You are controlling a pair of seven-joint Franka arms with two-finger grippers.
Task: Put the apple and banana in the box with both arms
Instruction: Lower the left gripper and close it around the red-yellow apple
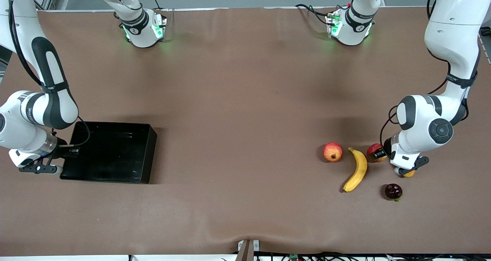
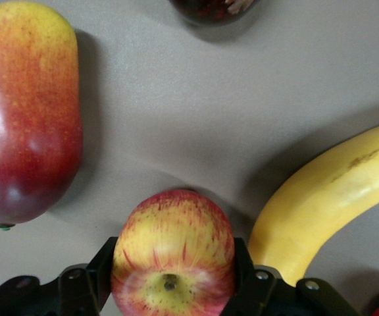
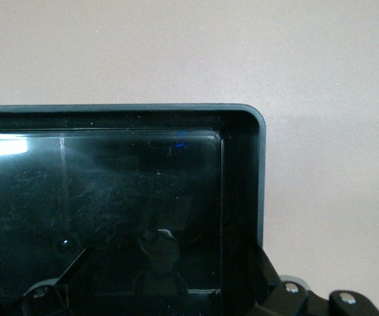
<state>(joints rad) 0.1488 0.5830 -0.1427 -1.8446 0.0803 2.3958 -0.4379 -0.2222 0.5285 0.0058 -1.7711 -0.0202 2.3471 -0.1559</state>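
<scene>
The apple (image 1: pixel 373 151), red with yellow streaks, rests on the table next to the banana (image 1: pixel 357 169), toward the left arm's end. My left gripper (image 1: pixel 380 153) is down at it. In the left wrist view its black fingers (image 2: pixel 102 271) press both sides of the apple (image 2: pixel 173 253), with the banana (image 2: pixel 334 197) right beside. The black box (image 1: pixel 147 153) lies toward the right arm's end. My right gripper (image 1: pixel 70 150) hangs low over the box's end, and its jaws (image 3: pixel 163 283) stand wide apart over the box's corner (image 3: pixel 242 113), holding nothing.
An orange-red round fruit (image 1: pixel 332 151) lies beside the banana. A red-yellow mango (image 2: pixel 25 112) sits next to the apple, mostly hidden under the left hand in the front view. A dark round fruit (image 1: pixel 393 191) lies nearer the front camera. Brown tablecloth (image 1: pixel 238 119) spans between box and fruits.
</scene>
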